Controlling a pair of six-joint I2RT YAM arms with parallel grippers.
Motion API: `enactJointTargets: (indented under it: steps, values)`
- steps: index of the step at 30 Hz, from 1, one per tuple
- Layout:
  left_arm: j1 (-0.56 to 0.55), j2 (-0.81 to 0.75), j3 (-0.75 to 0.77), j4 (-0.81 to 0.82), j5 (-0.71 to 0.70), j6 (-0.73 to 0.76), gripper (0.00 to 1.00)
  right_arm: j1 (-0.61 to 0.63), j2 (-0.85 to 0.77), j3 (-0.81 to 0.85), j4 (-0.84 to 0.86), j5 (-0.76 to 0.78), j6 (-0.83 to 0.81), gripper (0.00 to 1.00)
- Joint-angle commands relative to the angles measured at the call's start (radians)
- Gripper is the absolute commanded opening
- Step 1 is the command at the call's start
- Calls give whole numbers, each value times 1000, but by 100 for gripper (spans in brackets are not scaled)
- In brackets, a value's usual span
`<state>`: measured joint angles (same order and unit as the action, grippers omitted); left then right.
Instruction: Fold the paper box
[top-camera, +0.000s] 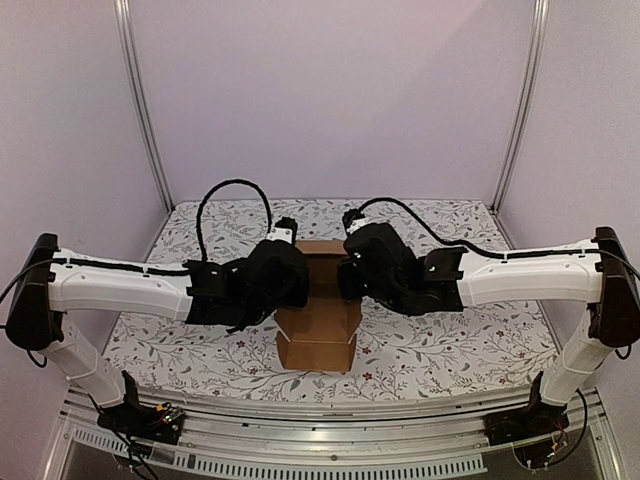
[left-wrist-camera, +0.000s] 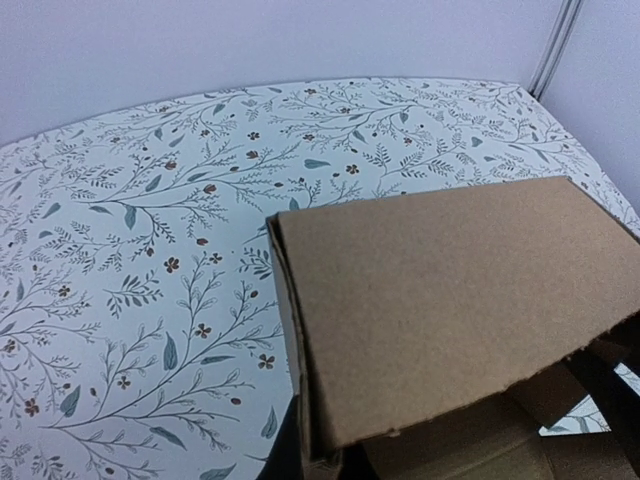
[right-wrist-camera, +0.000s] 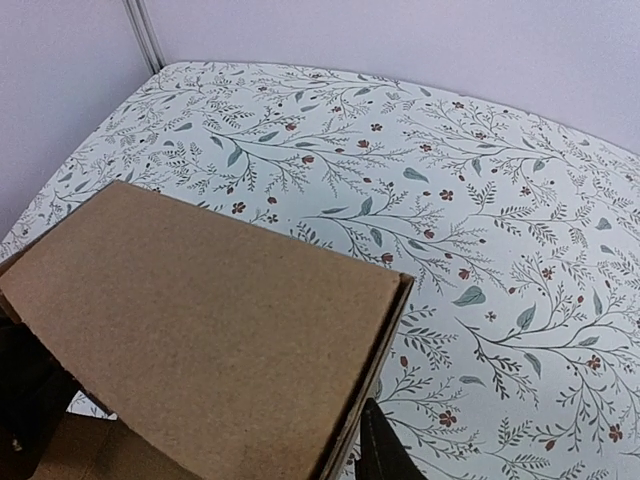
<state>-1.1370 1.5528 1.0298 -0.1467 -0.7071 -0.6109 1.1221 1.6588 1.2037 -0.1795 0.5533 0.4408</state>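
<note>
The paper box (top-camera: 320, 312) is plain brown cardboard in the middle of the table, partly formed, with a flap reaching toward the near edge. My left gripper (top-camera: 290, 276) is at its left side and my right gripper (top-camera: 350, 272) at its right side. In the left wrist view a folded-over panel of the box (left-wrist-camera: 450, 290) fills the lower right. The left gripper (left-wrist-camera: 320, 458) pinches the box's left wall, with one dark finger (left-wrist-camera: 283, 452) outside it. In the right wrist view the box (right-wrist-camera: 210, 320) fills the lower left. One dark finger (right-wrist-camera: 385, 455) presses outside its right wall; the other finger is hidden.
The table has a white cloth with a leaf and flower print (top-camera: 440, 350). Pale walls and two metal posts (top-camera: 140, 100) close in the back and sides. A metal rail (top-camera: 320, 425) runs along the near edge by the arm bases.
</note>
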Motion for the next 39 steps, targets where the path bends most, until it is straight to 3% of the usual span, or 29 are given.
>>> enactJointTargets:
  steps: [1, 4, 7, 11, 13, 22, 26, 32, 39]
  values:
    - [-80, -4, 33, 72, 108, -2, 0, 23, 49, 47, 96, 8, 16, 11]
    - [-82, -5, 32, 72, 103, -1, 0, 30, 57, 55, 97, 10, 18, 0]
    - [-83, -6, 30, 72, 114, -6, 0, 32, 58, 59, 97, 9, 23, 0]
    - [-84, -26, 18, 84, 132, -2, 28, 32, 58, 54, 91, 37, 21, 0]
    - [-84, -42, 7, 90, 140, 3, 37, 31, 57, 54, 91, 49, 6, 0]
    - [-76, -129, -51, 94, 192, 46, 55, -11, 77, 1, 152, -8, -96, 0]
    - [-52, -204, -115, 128, 278, 97, 56, -67, 81, -92, 330, -139, -168, 0]
    - [2, -288, -192, 208, 392, 132, 56, -100, 132, -231, 625, -322, -410, 0]
    - [107, -228, -201, 256, 531, 122, 35, -116, 223, -349, 954, -466, -553, 0]
